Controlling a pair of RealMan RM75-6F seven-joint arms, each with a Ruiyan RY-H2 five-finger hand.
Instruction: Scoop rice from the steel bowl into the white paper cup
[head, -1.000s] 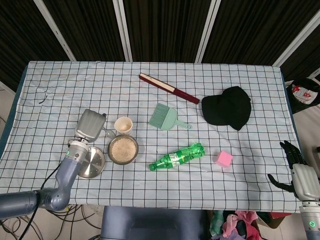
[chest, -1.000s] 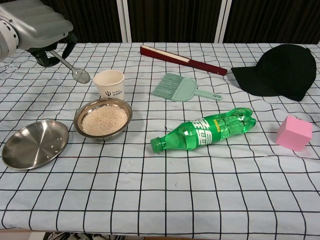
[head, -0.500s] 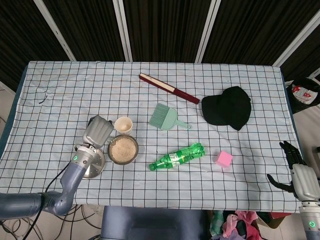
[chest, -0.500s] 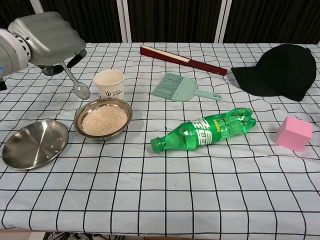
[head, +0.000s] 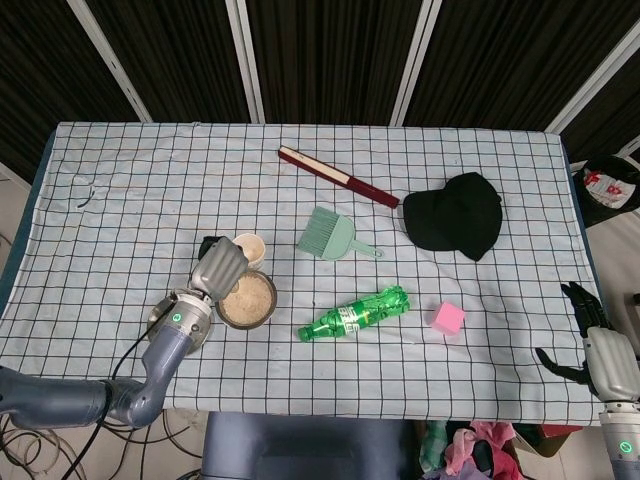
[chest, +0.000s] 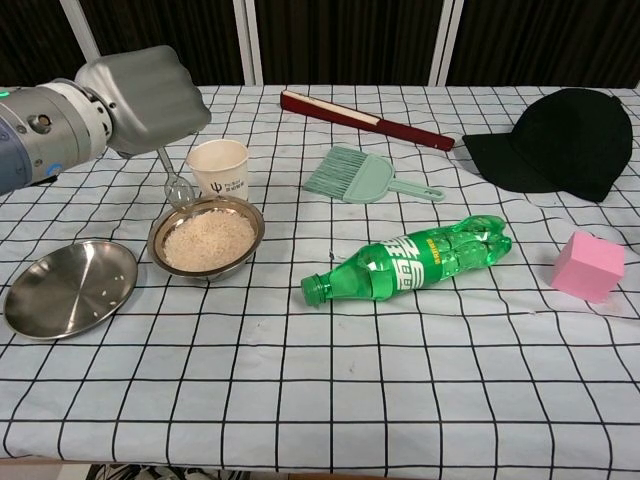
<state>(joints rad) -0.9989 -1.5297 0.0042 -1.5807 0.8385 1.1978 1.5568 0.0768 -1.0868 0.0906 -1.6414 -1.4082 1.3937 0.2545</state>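
Left hand (chest: 150, 85) grips a clear plastic spoon (chest: 176, 184), handle up, bowl of the spoon hanging just over the far-left rim of the steel bowl (chest: 206, 238) — not yet in the rice (chest: 208, 240), as far as I can tell. I read this as the approach to a scoop. White paper cup (chest: 219, 166) stands just behind the steel bowl, nearly touching it; a flat steel plate (chest: 68, 288) lies just left of it. Next move, in my judgement: dip the spoon into the grains, level it, lift, carry the short way back to the cup — slowly, or rice spills on the cloth. Right hand (head: 600, 345) hangs well right of the bowl, off the table edge, fingers apart and holding nothing.
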